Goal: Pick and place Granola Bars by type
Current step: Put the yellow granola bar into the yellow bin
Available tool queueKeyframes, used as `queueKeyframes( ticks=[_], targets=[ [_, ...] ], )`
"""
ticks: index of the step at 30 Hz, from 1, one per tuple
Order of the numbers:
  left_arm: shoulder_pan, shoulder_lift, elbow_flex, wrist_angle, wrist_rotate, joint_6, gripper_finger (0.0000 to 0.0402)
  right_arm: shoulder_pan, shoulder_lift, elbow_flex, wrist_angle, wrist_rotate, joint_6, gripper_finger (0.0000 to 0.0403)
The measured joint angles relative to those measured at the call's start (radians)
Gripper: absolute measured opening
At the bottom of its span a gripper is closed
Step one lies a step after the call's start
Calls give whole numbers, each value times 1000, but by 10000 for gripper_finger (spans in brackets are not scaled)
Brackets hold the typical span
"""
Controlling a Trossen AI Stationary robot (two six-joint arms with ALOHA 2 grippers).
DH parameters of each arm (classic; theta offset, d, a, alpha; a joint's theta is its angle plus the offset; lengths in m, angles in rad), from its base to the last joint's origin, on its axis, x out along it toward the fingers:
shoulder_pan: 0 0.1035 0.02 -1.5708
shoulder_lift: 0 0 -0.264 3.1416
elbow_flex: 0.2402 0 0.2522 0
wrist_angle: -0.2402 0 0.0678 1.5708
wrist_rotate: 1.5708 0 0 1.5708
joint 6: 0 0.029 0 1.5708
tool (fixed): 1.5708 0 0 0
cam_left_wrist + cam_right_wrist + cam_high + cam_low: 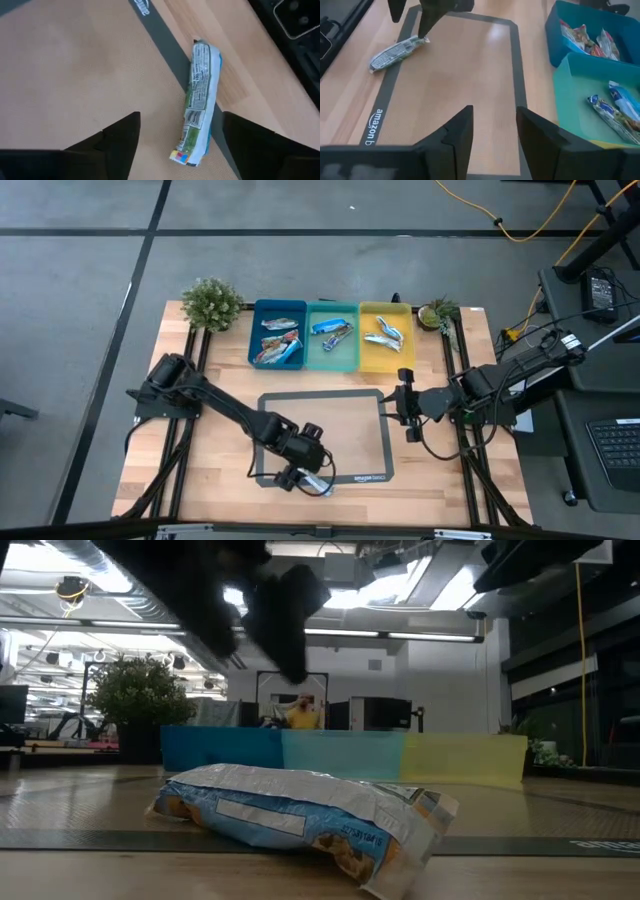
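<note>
One blue-and-white foil granola bar (316, 485) lies flat across the dark near border of the grey mat (320, 415). In the low view the granola bar (300, 820) fills the foreground. My left gripper (300, 473) hangs open above it; in its wrist view the bar (200, 105) lies between the spread fingers, nearer one of them, untouched. My right gripper (408, 412) waits open at the mat's right edge, over bare mat (470, 75). Other bars lie in the blue bin (256, 330), the teal bin (332, 360) and the yellow bin (366, 355).
The three bins stand side by side at the far edge of the table. A small potted plant (212, 302) sits to their left and another plant (438, 312) to their right. Bare wood lies on both sides of the mat.
</note>
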Motion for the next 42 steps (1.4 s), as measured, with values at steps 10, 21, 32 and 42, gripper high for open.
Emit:
queueKeyframes(
  ticks=[10,21,32,42],
  targets=[
    [-39,128,-1,-19,15,-7,278,0,0,0,0,-28,28,152],
    [-38,151,0,-12,9,-17,278,0,0,0,0,-43,37,152],
    [-38,151,0,-14,9,-17,169,0,0,0,-1,-43,61,152],
    [-38,147,0,-21,10,-75,27,0,0,0,-1,-43,60,152]
  ],
)
